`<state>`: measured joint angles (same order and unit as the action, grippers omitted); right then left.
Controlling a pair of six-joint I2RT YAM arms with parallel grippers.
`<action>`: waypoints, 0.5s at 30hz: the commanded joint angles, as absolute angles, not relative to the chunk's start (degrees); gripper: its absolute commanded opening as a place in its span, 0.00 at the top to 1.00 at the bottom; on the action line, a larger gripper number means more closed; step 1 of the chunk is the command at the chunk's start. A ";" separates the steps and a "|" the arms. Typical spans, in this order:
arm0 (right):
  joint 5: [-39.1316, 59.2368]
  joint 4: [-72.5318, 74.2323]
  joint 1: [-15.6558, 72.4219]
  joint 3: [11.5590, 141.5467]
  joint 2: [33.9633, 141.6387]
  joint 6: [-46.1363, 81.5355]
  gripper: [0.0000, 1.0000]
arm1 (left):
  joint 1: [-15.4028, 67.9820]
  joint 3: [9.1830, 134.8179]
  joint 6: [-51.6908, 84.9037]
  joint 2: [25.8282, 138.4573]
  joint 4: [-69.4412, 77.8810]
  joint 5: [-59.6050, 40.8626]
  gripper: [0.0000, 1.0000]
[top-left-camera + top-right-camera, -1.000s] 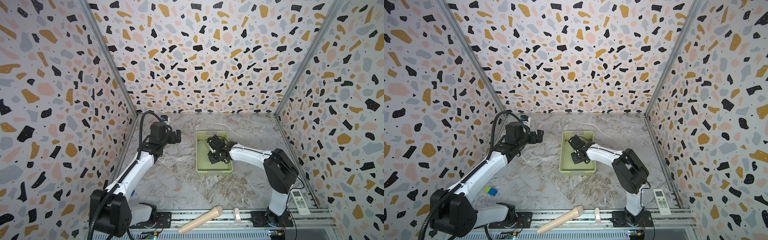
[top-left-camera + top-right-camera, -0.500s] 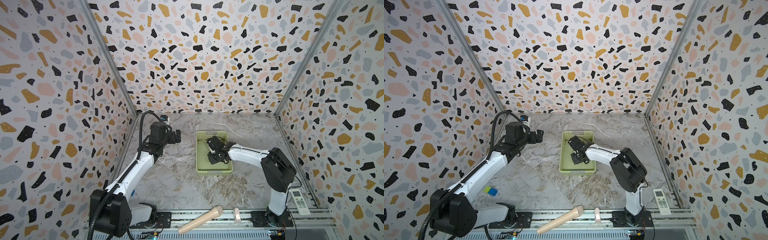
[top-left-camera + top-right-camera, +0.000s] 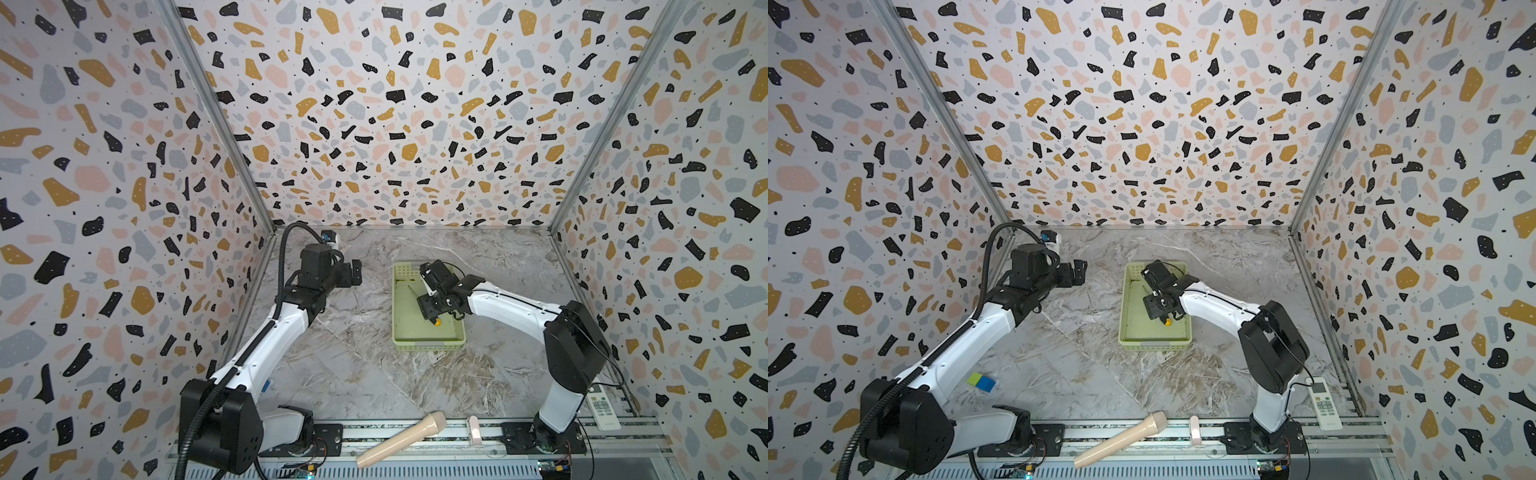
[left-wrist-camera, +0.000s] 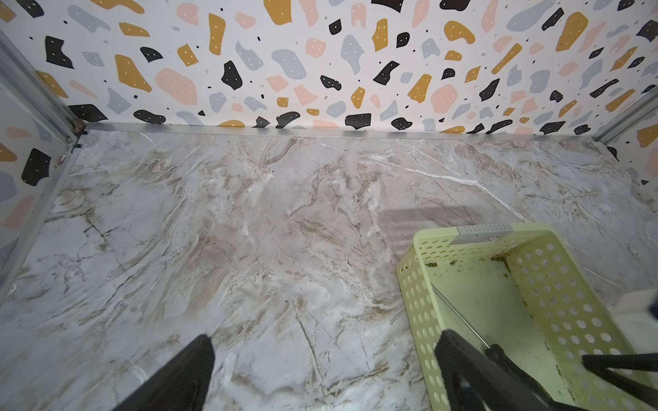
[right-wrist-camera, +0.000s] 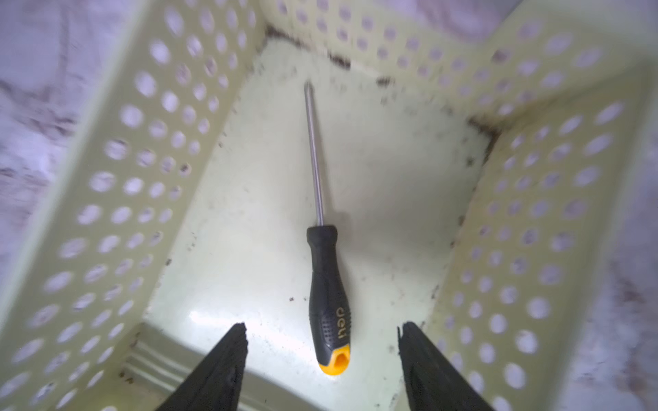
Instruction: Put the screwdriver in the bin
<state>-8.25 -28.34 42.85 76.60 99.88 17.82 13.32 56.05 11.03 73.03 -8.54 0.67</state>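
Observation:
The screwdriver (image 5: 325, 284), with a thin silver shaft, black handle and orange end cap, lies flat on the floor of the pale yellow-green bin (image 5: 142, 170). My right gripper (image 5: 324, 325) hangs open just above its handle end, touching nothing. In both top views this gripper (image 3: 428, 293) sits inside the bin (image 3: 428, 343), and the orange cap of the screwdriver (image 3: 437, 322) peeks out beside it. My left gripper (image 4: 325, 340) is open and empty over the marble table, left of the bin (image 4: 420, 256). In a top view the left gripper (image 3: 355, 272) is held off the table.
A long beige cylinder (image 3: 401, 442) and a small white piece (image 3: 473, 430) lie on the front rail. A white remote (image 3: 604, 409) rests at the front right. A blue-green block (image 3: 981, 381) lies by the left arm. Patterned walls enclose three sides.
My right gripper has opened and let go of the screwdriver, which now rests on the bin floor. The left arm has hardly moved.

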 commanded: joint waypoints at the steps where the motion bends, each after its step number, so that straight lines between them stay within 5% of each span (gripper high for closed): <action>1: -9.83 -31.68 41.51 81.68 92.61 16.53 0.20 | 13.54 54.81 9.81 71.84 -6.57 1.76 0.01; 3: -9.02 -31.78 39.03 82.44 89.06 16.61 0.00 | 13.52 54.21 9.67 70.88 -5.75 2.20 0.00; 15: 0.13 -22.65 16.26 67.30 67.97 14.76 0.01 | 13.49 39.50 6.57 58.03 11.06 12.35 0.00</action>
<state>-2.81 -24.21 18.46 71.00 69.34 15.73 13.32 42.96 8.01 60.82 2.24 7.29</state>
